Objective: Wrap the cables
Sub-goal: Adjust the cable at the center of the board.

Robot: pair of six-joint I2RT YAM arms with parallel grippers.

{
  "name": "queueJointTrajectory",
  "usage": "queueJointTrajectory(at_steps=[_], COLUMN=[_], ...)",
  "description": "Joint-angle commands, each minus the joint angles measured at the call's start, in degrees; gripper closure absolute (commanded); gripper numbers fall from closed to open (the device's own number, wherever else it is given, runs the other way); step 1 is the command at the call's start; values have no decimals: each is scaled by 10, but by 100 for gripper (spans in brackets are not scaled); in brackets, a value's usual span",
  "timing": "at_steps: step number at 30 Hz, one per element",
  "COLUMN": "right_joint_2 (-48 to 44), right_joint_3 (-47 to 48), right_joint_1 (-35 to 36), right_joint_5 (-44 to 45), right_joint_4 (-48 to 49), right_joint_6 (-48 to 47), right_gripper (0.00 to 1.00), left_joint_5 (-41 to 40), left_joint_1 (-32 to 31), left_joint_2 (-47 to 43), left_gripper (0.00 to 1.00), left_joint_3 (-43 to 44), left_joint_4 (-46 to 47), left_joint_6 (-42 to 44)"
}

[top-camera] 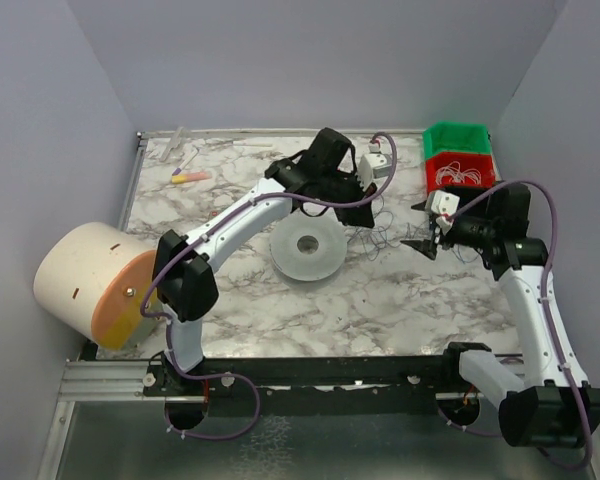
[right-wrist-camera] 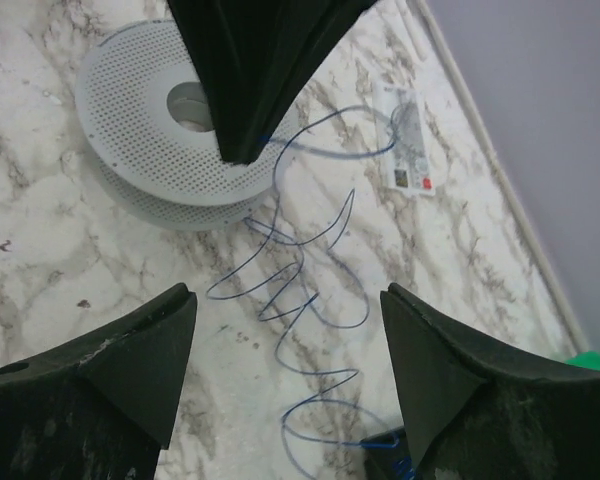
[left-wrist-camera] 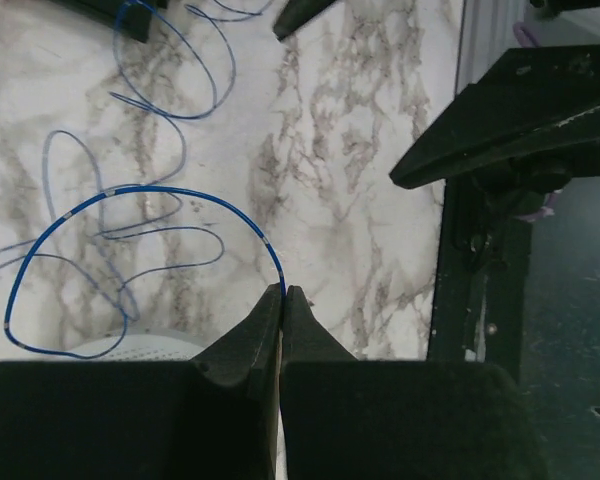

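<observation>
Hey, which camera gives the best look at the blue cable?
The left wrist view: the cable loops sharply across the table and ends pinched in the shut left hand. The right wrist view shows its squiggles beside the spool, thinner. The top view shows only a faint tangle.

your table (top-camera: 380, 300) has a white marble top with grey veins. near its middle, a white perforated spool (top-camera: 306, 252) lies flat. just right of the spool, thin blue cables (top-camera: 380, 238) sprawl across the marble in loose, kinky loops. beyond the loops, a small white card (right-wrist-camera: 408, 150) lies flat. at your far right corner, a green bin (top-camera: 458, 138) and a red bin (top-camera: 460, 168) stand touching. at the far left, a small pink and yellow stick (top-camera: 190, 177) lies near other small things.
</observation>
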Motion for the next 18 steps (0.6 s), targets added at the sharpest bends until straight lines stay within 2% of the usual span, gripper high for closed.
queueJointTrajectory(at_steps=[1, 3, 5, 11, 18], right_joint_2=[13, 1, 1, 8, 13], right_joint_3=[-17, -56, -78, -126, -152], right_joint_1=[1, 7, 13, 31, 78], right_joint_5=[-78, -85, -94, -108, -70], right_joint_4=[77, 140, 158, 126, 217], right_joint_6=[-115, -106, -134, -325, -276], right_gripper=[23, 24, 24, 27, 33], left_joint_5=[87, 97, 103, 128, 144], left_joint_1=[-5, -5, -5, -6, -7], left_joint_2=[18, 19, 20, 24, 39], left_gripper=[100, 100, 100, 100, 100], left_joint_3=[-49, -63, -69, -90, -108], left_joint_4=[36, 46, 52, 79, 106], left_joint_6=[-68, -77, -84, -121, -144])
